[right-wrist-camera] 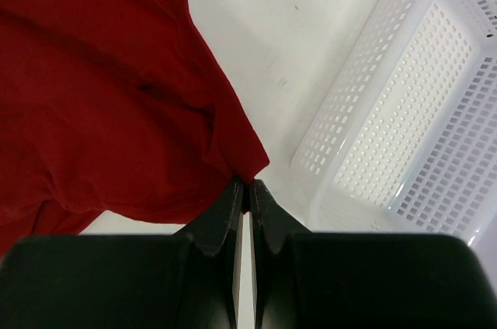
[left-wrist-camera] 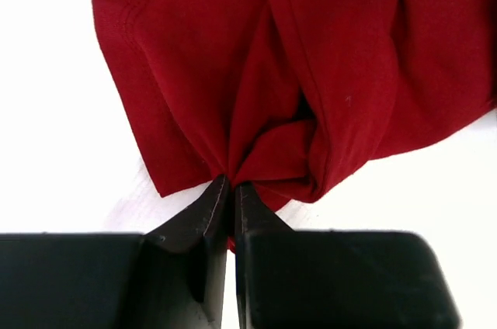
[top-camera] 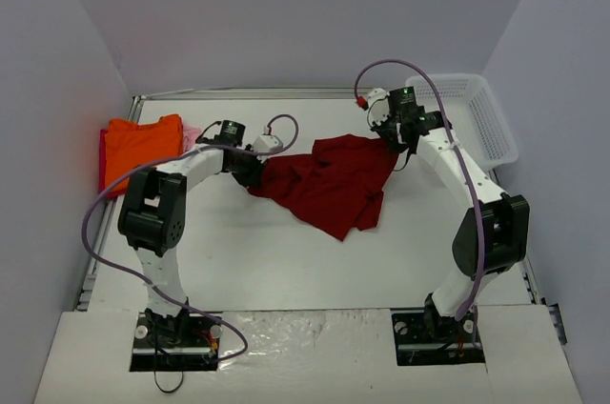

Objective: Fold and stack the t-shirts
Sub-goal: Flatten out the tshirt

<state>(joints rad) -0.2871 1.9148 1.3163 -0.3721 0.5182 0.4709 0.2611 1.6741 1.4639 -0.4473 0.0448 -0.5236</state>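
Overhead only, orange shirt [top-camera: 143, 145] lies left of red shirt [top-camera: 329, 185].

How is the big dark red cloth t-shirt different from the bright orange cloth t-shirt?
The dark red cloth t-shirt is crumpled mid-table; the bright orange cloth t-shirt sits folded at the left edge. The left hand and right hand pinch the red one; no hand touches the orange one. Both are plain soft shirts.
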